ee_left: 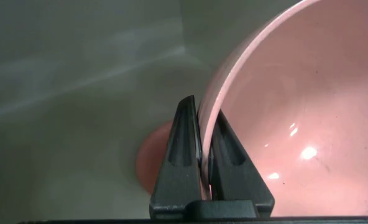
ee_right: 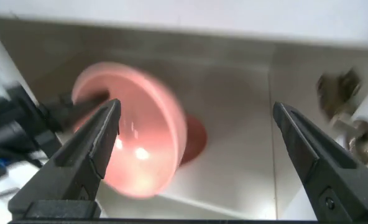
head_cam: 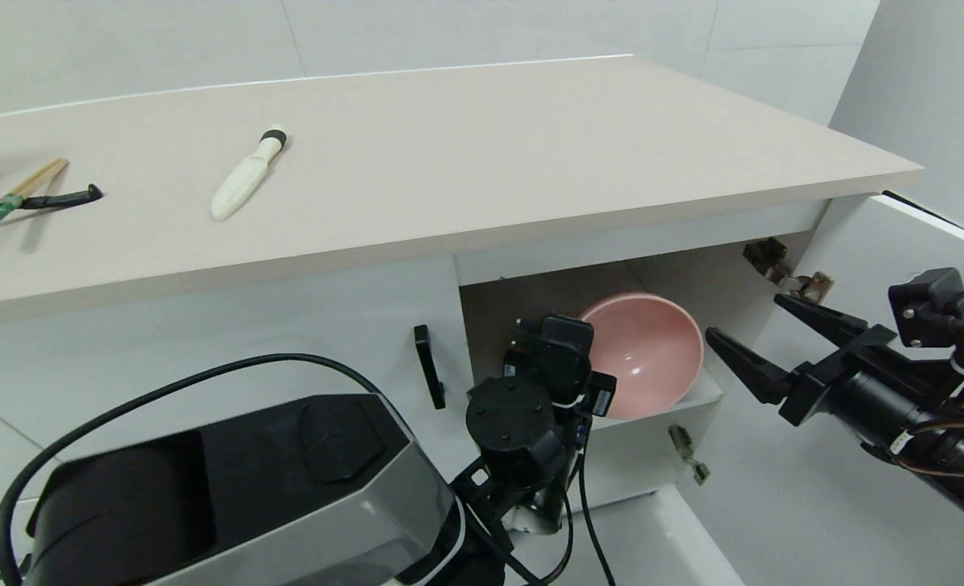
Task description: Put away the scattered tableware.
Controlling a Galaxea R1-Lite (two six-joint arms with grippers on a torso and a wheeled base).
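Observation:
A pink bowl (head_cam: 644, 350) is tilted on its side inside the open cabinet (head_cam: 677, 277) under the counter. My left gripper (ee_left: 202, 134) is shut on the bowl's rim (ee_left: 216, 112), one finger inside and one outside; from the head the left wrist (head_cam: 551, 358) sits just left of the bowl. My right gripper (head_cam: 762, 334) hangs open in front of the cabinet's right side, apart from the bowl (ee_right: 131, 146). On the counter lie a white knife with a black band (head_cam: 246, 173) and a pair of chopsticks (head_cam: 18, 195).
The cabinet door (head_cam: 896, 244) stands swung open at the right, close behind my right arm. The closed left door carries a black handle (head_cam: 429, 366). A black utensil (head_cam: 42, 201) lies across the chopsticks near the counter's left edge.

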